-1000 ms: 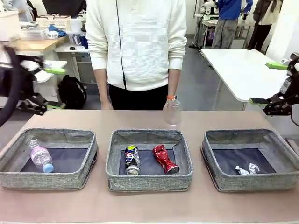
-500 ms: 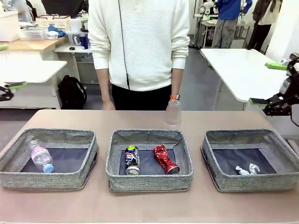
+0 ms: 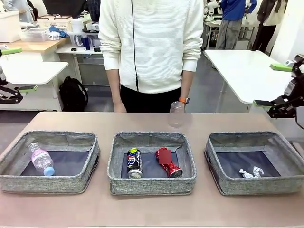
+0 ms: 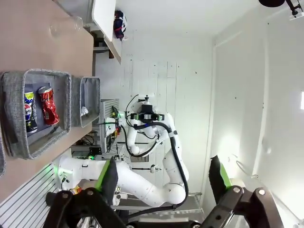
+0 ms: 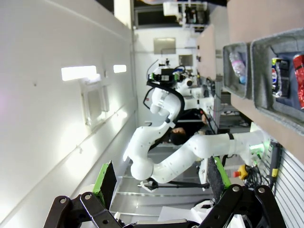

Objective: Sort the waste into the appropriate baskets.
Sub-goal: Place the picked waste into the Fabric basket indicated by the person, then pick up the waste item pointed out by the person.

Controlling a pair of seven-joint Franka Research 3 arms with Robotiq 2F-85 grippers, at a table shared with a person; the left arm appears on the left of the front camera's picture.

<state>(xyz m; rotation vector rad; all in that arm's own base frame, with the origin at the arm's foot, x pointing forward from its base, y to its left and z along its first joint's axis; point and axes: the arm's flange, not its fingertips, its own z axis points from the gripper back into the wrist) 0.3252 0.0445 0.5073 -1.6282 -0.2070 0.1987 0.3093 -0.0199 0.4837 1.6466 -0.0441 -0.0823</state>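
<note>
We can read no words or numbers anywhere; the blue-black can [image 3: 134,162] carries a round red, white and blue logo, and the bottle's pink label [image 3: 41,156] is too blurred

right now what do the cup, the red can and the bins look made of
Cup: clear thin plastic by the look, since the table shows through it. Red can: probably thin metal, glossy and dented out of shape. Bins: grey woven fabric, matte, with soft-looking walls and darker floors.
</note>
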